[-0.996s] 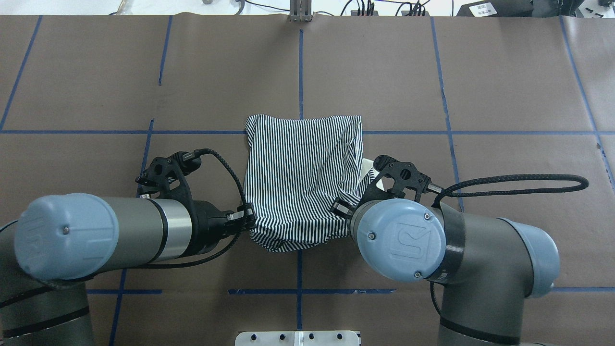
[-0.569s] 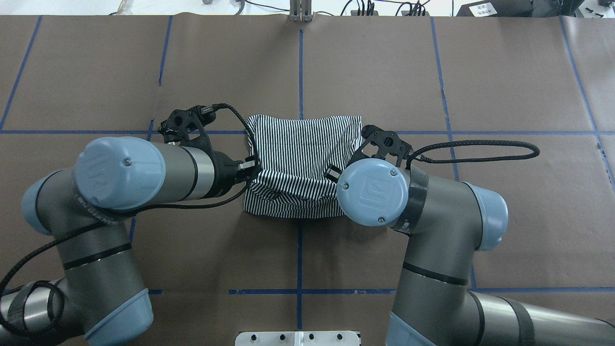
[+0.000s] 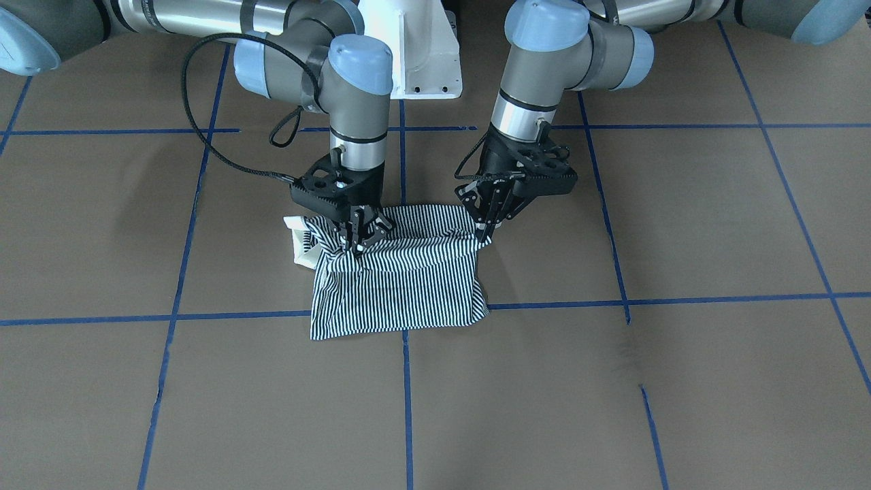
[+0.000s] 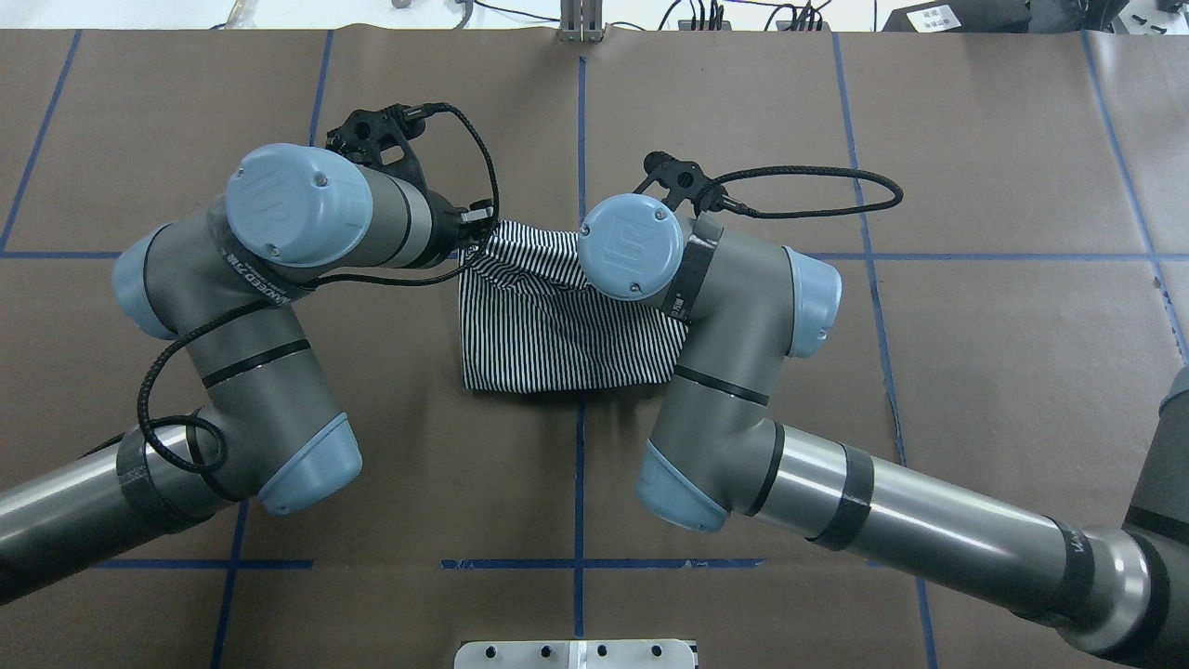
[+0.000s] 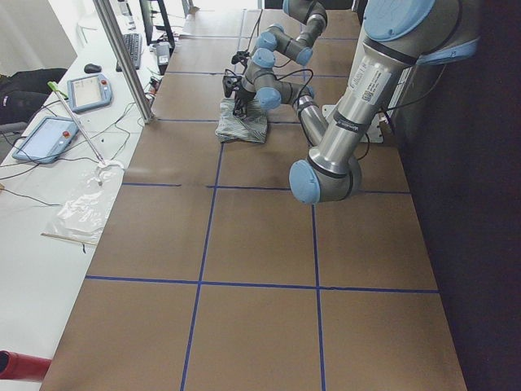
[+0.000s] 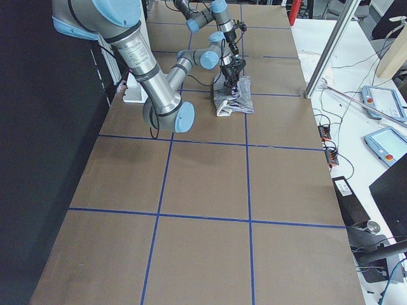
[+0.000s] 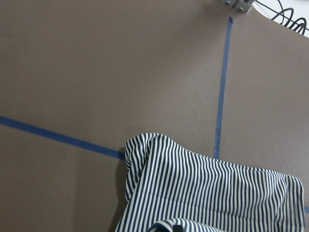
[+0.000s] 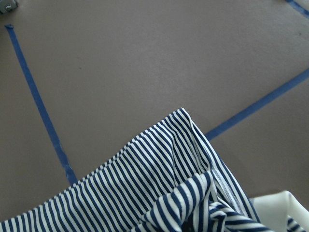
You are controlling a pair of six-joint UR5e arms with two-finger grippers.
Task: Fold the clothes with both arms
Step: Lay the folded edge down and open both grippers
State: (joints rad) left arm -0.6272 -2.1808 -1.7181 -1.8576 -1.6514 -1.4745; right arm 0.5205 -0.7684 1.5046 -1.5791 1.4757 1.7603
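Note:
The navy-and-white striped polo shirt (image 4: 557, 344) lies folded at the table's middle, also in the front view (image 3: 401, 289). Its cream collar (image 3: 299, 246) sticks out on the right arm's side. My left gripper (image 3: 485, 233) is shut on the shirt's lifted edge at one corner; in the overhead view it (image 4: 478, 225) sits at the shirt's far left corner. My right gripper (image 3: 355, 243) is shut on the same edge near the collar; overhead its wrist (image 4: 632, 246) hides it. Both wrist views show striped cloth (image 7: 207, 193) (image 8: 159, 203) just below the cameras.
Brown table cover with blue tape grid lines (image 4: 581, 139). The white pedestal base (image 3: 422, 54) stands on the robot's side. A metal post (image 4: 581, 19) stands at the far edge. Tablets (image 5: 45, 138) and cables lie on a side bench.
Both arms have carried the shirt's near edge away from the robot, over the shirt toward its far edge. The visible cloth is now shorter, doubled over.

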